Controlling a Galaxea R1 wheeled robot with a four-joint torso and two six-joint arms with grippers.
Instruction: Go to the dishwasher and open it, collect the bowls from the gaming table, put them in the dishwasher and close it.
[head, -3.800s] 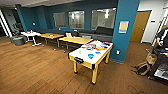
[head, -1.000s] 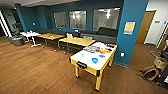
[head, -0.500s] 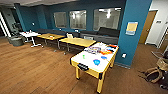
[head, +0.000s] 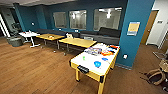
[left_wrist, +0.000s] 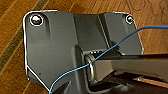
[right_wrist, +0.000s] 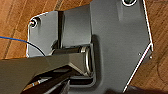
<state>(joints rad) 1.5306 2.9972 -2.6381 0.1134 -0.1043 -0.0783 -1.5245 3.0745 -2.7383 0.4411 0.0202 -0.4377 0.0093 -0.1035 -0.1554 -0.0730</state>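
Yellow-sided gaming table (head: 86, 70) is growing nearer as the robot is rolling closer; blue bowls (head: 97, 64) are waiting near its end edge. Pincer states: cannot tell.

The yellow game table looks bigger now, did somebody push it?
No. The gaming table keeps its place beside the blue pillar; the whole head view shifted, so the camera moved closer.

No legible text anywhere. A yellow notice (head: 133, 28) posted on the blue pillar (head: 136, 37), its print too blurred to read. Colourful printed items (head: 100, 50) on the gaming table (head: 85, 61), likewise unreadable.
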